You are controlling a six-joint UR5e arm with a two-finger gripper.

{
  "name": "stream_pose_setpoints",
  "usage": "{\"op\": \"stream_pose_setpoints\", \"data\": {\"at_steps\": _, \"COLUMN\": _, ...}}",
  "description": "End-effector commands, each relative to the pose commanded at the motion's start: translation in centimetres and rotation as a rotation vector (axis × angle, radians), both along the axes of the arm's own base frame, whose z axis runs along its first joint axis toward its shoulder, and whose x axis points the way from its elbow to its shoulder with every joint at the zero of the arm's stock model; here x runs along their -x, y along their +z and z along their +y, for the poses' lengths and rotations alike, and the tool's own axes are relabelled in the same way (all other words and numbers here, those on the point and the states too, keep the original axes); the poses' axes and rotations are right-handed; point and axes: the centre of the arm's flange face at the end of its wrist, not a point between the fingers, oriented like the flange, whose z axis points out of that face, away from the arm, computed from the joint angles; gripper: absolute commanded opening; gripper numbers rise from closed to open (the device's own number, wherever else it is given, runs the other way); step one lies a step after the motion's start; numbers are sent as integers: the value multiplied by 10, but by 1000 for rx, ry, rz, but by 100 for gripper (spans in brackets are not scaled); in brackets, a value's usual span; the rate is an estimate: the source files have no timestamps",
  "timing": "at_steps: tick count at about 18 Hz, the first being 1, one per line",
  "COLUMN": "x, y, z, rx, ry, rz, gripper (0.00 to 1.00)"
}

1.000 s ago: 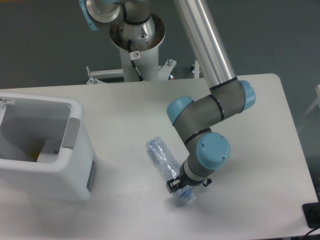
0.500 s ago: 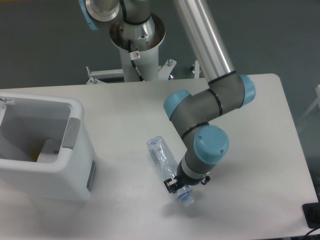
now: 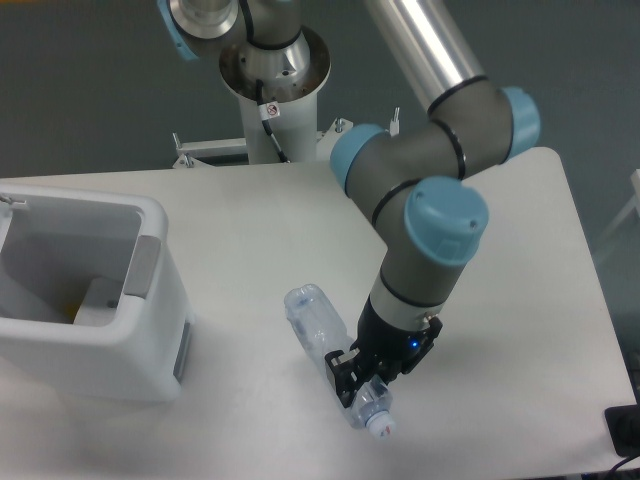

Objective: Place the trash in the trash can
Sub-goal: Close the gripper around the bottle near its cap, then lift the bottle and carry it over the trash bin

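There is one white table (image 3: 250, 220), one white trash can (image 3: 95, 300) at nine o'clock on it, one clear bottle (image 3: 318, 330) at six o'clock, one robot arm (image 3: 430, 190) with one gripper (image 3: 362, 380), and one grey stand (image 3: 272, 70) at twelve o'clock.

1. The white boxy plastic trash can (image 3: 90, 300) stands at the left edge of the pale grey table (image 3: 520, 300), its top open.
2. Bare table lies between the trash can and the crushed clear plastic bottle (image 3: 325, 345).
3. The black end effector (image 3: 358, 378) sits over the bottle's cap end.
4. The grey-and-blue arm (image 3: 430, 200) and its round base pedestal (image 3: 272, 75) block the far middle.
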Motion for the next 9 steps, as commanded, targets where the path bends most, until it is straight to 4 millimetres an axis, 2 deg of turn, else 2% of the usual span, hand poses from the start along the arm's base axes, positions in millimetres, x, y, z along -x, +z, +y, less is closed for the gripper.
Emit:
{"op": "stream_pose_setpoints", "data": {"at_steps": 6, "x": -21, "y": 78, "z": 0, "rx": -337, "ry": -117, "rz": 33, "gripper": 51}}
{"op": "stream_pose_setpoints", "data": {"at_steps": 9, "x": -31, "y": 99, "z": -1, "rx": -430, "ry": -235, "rz": 101, "gripper": 52}}
